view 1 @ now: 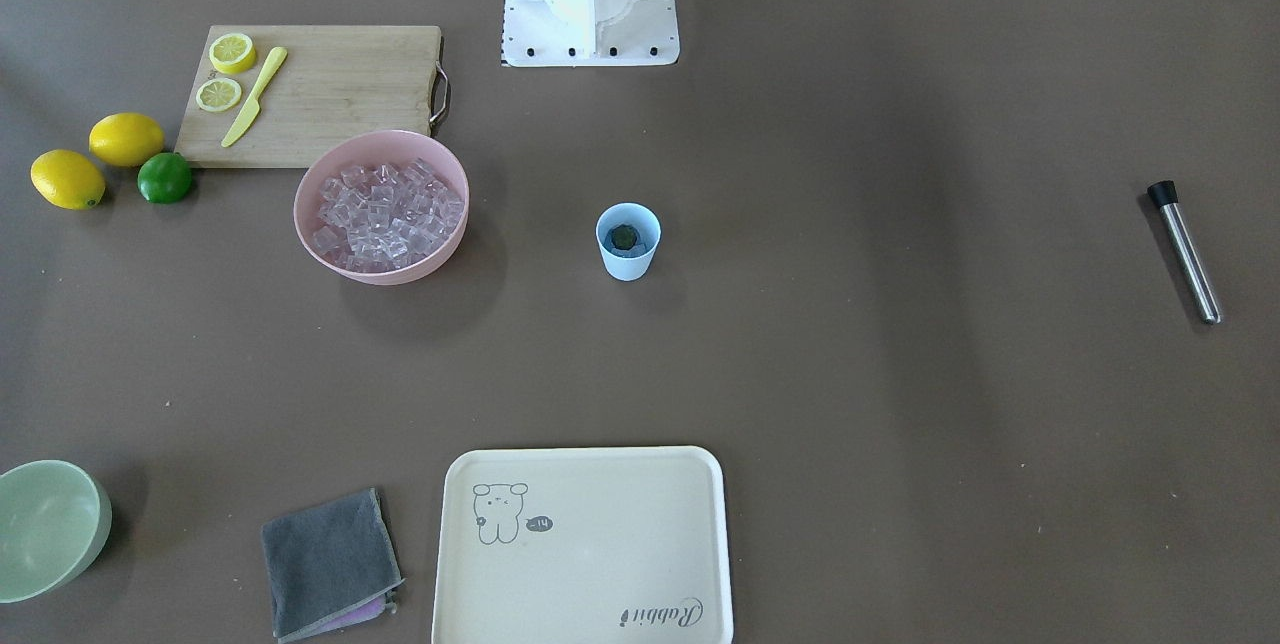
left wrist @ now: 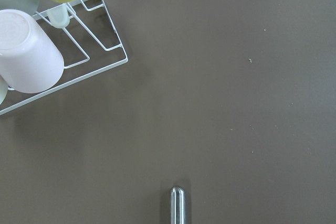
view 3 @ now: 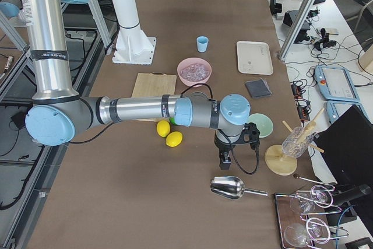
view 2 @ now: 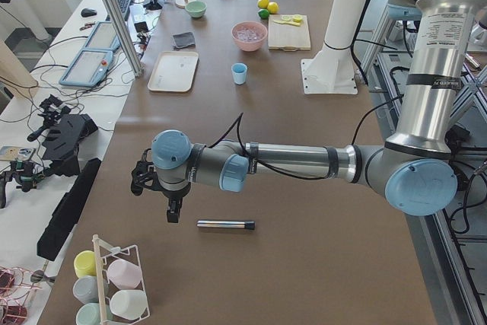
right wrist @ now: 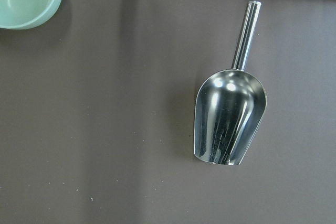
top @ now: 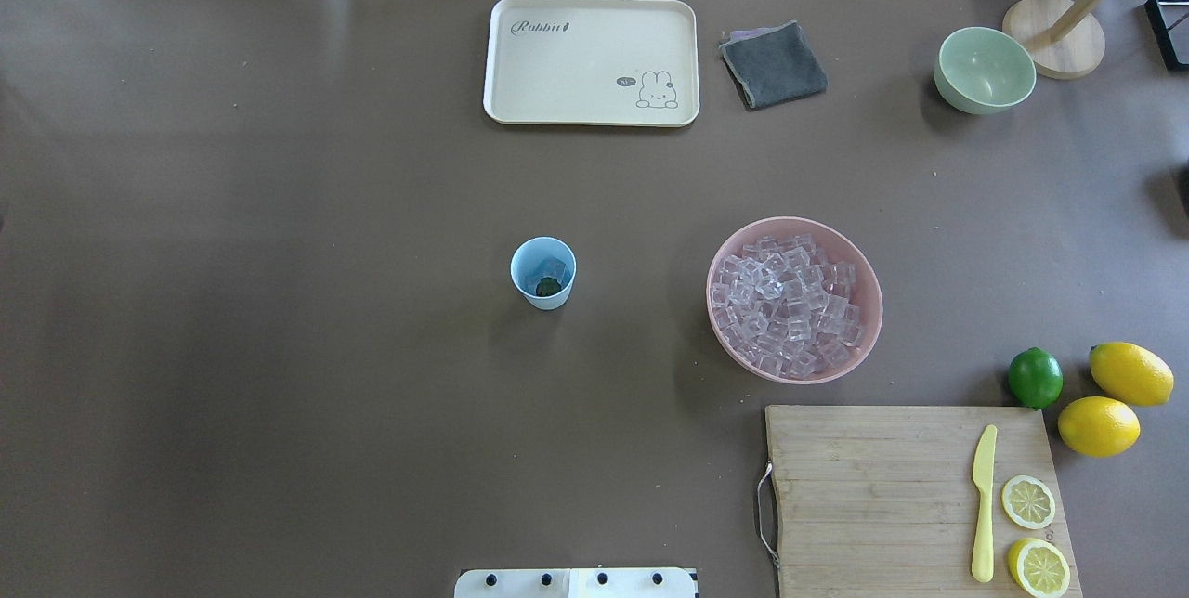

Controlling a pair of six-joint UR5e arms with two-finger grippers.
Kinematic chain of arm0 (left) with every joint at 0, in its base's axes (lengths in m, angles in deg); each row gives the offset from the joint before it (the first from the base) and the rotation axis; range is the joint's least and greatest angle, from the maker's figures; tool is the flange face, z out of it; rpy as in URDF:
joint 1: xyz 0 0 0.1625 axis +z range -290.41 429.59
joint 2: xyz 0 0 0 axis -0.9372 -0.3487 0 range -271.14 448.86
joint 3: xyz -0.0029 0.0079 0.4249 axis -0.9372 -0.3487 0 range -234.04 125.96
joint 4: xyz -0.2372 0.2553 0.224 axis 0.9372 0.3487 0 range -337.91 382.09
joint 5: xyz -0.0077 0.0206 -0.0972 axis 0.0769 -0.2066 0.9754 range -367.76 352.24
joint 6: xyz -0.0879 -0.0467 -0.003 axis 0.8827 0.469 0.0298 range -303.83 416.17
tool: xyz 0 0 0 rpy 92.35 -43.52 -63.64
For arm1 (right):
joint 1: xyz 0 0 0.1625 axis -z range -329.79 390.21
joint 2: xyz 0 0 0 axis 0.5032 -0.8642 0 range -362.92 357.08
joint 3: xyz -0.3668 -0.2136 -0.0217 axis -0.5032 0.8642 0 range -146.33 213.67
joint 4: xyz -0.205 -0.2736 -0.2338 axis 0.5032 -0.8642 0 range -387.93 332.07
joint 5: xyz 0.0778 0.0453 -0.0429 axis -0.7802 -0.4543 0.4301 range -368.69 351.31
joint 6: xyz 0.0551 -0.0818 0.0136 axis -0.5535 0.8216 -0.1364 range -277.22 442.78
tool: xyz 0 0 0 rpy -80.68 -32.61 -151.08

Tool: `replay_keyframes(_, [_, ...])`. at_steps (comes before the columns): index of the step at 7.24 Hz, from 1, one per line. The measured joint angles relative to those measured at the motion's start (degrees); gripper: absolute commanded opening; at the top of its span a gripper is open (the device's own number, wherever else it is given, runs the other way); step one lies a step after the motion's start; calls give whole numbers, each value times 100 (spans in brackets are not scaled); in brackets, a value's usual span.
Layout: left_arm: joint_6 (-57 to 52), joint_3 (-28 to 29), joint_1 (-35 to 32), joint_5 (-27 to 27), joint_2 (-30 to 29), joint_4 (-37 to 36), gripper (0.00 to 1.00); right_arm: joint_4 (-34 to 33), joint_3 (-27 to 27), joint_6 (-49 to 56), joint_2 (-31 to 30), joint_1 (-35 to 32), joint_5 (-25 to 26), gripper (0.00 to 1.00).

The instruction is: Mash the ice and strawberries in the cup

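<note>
The light blue cup (view 1: 628, 264) (top: 548, 301) stands upright mid-table. Inside it lie a few ice cubes and the strawberry (view 1: 624, 238) (top: 549, 286), which shows only as a dark green leafy spot. More ice (view 1: 385, 209) (top: 790, 301) fills the pink bowl (view 1: 310, 224). My left gripper (view 2: 173, 215) hangs over the table's far left end, beside a steel muddler (view 2: 226, 224) (view 1: 1186, 254) (left wrist: 177, 205). My right gripper (view 3: 224, 158) hovers at the opposite end, high above the table near a metal scoop (view 3: 233, 188) (right wrist: 230, 121). I cannot tell whether either gripper is open or shut.
A cream tray (top: 502, 59), a grey cloth (top: 773, 67) and a pale green bowl (top: 985, 69) sit along the far edge. A cutting board (top: 873, 496) carries lemon halves and a yellow knife; whole lemons and a lime (top: 1035, 378) lie beside it. A wire cup rack (left wrist: 63, 72) stands near the muddler.
</note>
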Motion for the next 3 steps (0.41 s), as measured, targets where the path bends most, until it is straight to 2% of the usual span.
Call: replay_keyframes(3, [0, 0, 3, 0, -15, 0, 99, 64, 11, -191, 3, 107, 12, 100])
